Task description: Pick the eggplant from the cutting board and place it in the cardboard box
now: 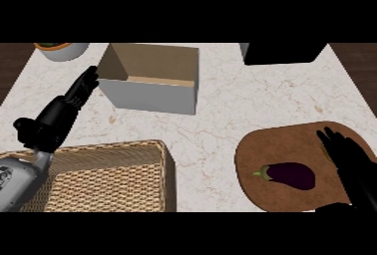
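Note:
A dark purple eggplant (pixel 290 175) with a green stem lies on the round brown cutting board (pixel 273 144) at the lower right. My right hand (pixel 351 164) hovers just to the eggplant's right over the board, fingers straight and open, holding nothing. The cardboard box (pixel 152 79) stands open at the upper middle of the counter. My left hand (pixel 63 112) is at the left, fingers straight and pointing toward the box's left wall, with nothing in it.
A woven wicker basket (pixel 110 174) fills the lower left under my left forearm. A bowl (pixel 61 50) sits at the top left corner. A black object (pixel 283 52) stands at the top right. Marble counter lies between the box and the board.

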### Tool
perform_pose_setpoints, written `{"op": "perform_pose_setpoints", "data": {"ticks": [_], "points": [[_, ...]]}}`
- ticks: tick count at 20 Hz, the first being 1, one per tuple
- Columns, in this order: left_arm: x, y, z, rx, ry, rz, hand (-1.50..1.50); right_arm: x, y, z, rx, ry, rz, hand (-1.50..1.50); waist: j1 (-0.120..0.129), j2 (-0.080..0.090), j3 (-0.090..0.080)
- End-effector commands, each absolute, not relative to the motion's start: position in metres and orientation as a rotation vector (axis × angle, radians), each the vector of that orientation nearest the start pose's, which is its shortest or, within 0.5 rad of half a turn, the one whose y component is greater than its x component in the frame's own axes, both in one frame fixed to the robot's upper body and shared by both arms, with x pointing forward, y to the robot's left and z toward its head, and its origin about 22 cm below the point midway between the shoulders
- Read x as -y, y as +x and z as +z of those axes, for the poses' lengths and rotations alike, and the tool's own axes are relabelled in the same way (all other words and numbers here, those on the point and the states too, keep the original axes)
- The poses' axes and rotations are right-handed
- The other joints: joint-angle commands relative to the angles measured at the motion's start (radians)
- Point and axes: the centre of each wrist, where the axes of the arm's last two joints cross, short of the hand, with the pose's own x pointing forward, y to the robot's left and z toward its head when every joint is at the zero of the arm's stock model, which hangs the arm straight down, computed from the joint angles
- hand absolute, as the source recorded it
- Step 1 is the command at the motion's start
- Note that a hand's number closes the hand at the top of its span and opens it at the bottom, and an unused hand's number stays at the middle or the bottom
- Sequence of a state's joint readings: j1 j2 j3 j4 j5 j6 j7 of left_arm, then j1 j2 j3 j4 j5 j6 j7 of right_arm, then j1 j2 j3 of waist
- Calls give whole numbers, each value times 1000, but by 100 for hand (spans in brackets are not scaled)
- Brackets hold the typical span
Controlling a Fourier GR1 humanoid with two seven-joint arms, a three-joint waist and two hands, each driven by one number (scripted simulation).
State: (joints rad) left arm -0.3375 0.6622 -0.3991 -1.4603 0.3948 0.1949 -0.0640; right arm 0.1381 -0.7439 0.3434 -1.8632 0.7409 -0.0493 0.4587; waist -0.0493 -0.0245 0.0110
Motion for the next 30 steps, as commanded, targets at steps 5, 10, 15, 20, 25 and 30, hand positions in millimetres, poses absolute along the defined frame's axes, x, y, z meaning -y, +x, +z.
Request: {"op": "perform_pose_setpoints", "data": {"ticks": [5, 10, 15, 20, 25, 30], "points": [[-221, 292, 57, 1606, -29, -445, 0, 237, 176, 120, 920, -957, 1086, -150, 35, 23, -15], [-222, 297, 52, 1613, -52, -459, 0, 216, 180, 123, 898, -938, 1020, -150, 48, 27, -13], [-212, 296, 62, 1611, -56, -473, 0, 206, 197, 116, 847, -965, 1020, -150, 61, 26, -12], [-219, 288, 48, 1617, -37, -452, 0, 233, 206, 80, 756, -953, 1009, -150, 56, 26, -10], [-215, 289, 37, 1613, -31, -448, 0, 224, 223, 74, 752, -956, 1007, -150, 58, 28, -11], [-216, 289, 42, 1610, -38, -449, 0, 226, 218, 82, 806, -965, 1021, -150, 46, 24, -11]]}}
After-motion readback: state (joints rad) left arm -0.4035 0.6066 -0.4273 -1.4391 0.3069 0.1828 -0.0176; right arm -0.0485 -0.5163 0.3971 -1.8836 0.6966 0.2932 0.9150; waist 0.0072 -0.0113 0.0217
